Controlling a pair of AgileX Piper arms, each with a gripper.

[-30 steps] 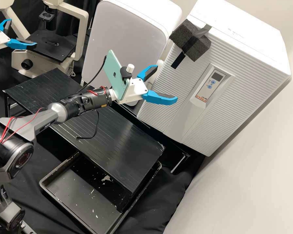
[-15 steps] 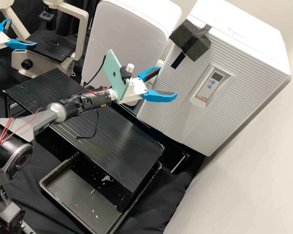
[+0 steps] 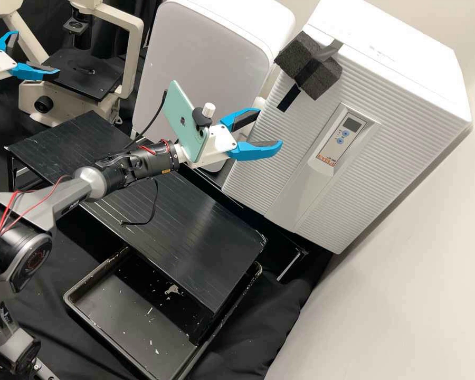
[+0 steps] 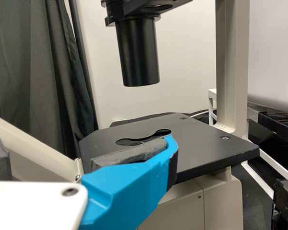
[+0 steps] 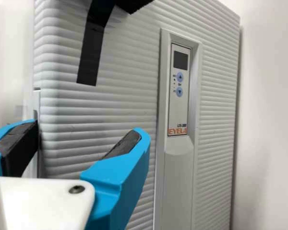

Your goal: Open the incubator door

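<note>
The white incubator's ribbed door is closed, with a control panel on its front. My right gripper stands open in front of the door's left edge in the high view. In the right wrist view, the incubator door lies behind my right gripper; one fingertip is beside the door's side edge, the other in front of the ribs. Nothing is between the fingers, and contact with the door cannot be told. Far off, my left gripper is open at the microscope; in its wrist view, the left gripper is before the black stage.
Dark foam is taped on the incubator's upper corner. A white rounded appliance stands to its left, then the microscope. A black slatted table lies below the right arm, over a black tray.
My right gripper has shifted slightly left and turned, its lower fingertip rising in the high view; its fingertips look nearer each other there. The left gripper has kept still.
</note>
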